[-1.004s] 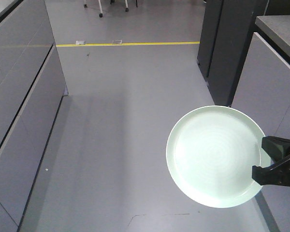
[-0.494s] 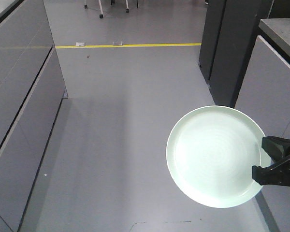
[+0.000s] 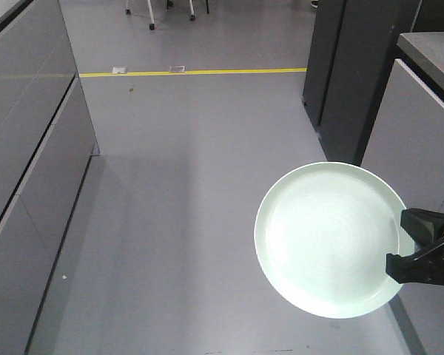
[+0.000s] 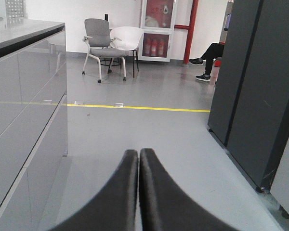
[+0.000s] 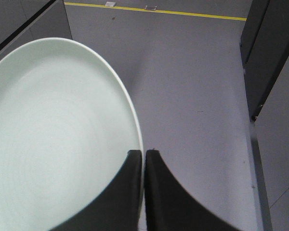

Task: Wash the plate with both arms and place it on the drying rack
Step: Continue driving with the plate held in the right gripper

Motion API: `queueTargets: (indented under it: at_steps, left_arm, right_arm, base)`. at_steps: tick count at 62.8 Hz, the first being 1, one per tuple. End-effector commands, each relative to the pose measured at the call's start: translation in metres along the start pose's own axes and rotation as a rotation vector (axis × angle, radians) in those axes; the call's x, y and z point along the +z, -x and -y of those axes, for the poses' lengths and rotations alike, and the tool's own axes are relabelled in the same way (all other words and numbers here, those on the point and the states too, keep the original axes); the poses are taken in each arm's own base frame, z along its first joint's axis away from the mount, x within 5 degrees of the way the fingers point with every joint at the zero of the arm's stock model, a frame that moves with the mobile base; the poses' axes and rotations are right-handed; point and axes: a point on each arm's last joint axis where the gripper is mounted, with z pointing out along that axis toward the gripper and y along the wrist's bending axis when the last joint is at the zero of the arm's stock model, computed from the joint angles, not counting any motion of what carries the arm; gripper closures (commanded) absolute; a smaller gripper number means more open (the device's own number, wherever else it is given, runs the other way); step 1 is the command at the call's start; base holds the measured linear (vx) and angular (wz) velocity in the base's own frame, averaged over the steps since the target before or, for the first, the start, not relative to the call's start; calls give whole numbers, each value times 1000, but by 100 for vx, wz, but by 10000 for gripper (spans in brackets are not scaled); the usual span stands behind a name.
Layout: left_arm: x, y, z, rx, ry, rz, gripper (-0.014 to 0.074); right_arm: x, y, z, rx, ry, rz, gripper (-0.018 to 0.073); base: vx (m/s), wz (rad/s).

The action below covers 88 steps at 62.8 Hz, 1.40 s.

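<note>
Transport step, likely: round pale mint-green glossy plate (image 3: pixel 322 240) pinched at its rim by black right gripper (image 5: pixel 143 155). Black left gripper (image 4: pixel 138 153) is closed on nothing. Next move needs a steady hold until the wash spot.

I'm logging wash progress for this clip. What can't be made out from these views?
No view shows the steel-rod drying rack.
Underside of the round pale mint-green plate: turned away in front and right wrist views.
Black right gripper: arm cut off by the front view's right edge.
Black left gripper: only shut jaws show, left wrist view; absent from front view.
</note>
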Motion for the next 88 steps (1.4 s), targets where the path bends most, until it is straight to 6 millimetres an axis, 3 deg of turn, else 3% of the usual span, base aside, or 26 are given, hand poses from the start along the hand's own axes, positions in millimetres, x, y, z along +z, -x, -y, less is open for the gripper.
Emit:
queueTargets:
  at_steps: [1,88]
  left_arm:
    - [-1,2,0,-16,-12,70,602]
    - [-1,2,0,-16,-12,70,602]
  right_arm:
    - [-5,17,1,-9,-7,115,568]
    - [-5,17,1,-9,-7,116,568]
  base:
    - [8,-4]
    - [9,1]
